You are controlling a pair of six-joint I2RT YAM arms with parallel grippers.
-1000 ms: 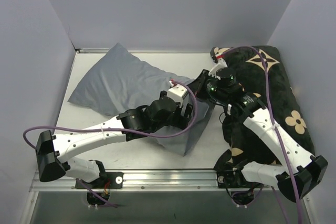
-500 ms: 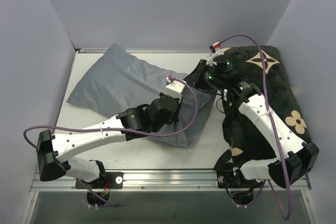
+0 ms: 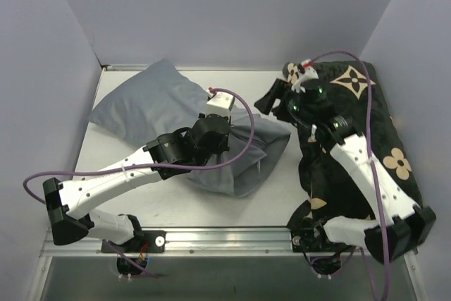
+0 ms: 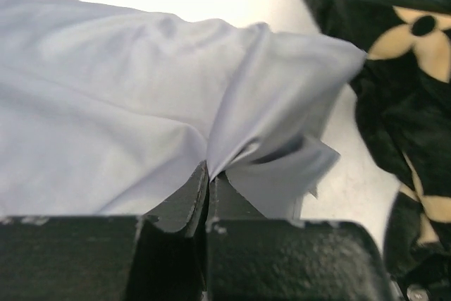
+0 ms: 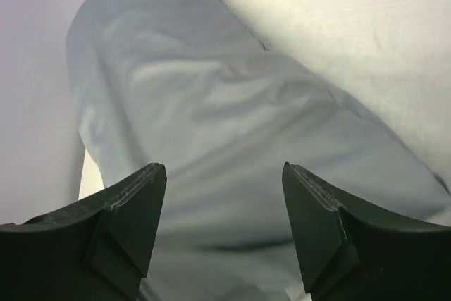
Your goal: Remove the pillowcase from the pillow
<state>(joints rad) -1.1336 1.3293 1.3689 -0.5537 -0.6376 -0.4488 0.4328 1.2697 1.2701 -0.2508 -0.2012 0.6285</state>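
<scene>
Looked like a robotics lab test cell: closed in by plain pale walls (image 3: 225, 12) at top and sides, floored by a white table (image 3: 211, 213), with a robot arm (image 3: 106, 185) bolted to a metal rail (image 3: 225, 241) at lower left and a second arm (image 3: 366, 167) at lower right.

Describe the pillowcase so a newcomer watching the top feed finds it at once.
Start at the white table. On its left half lies the plain blue-grey fabric pillowcase, plump and wrinkled, a fold pinched in the left gripper. Unlike the black flower-patterned cushion to its right, it has no pattern.
</scene>
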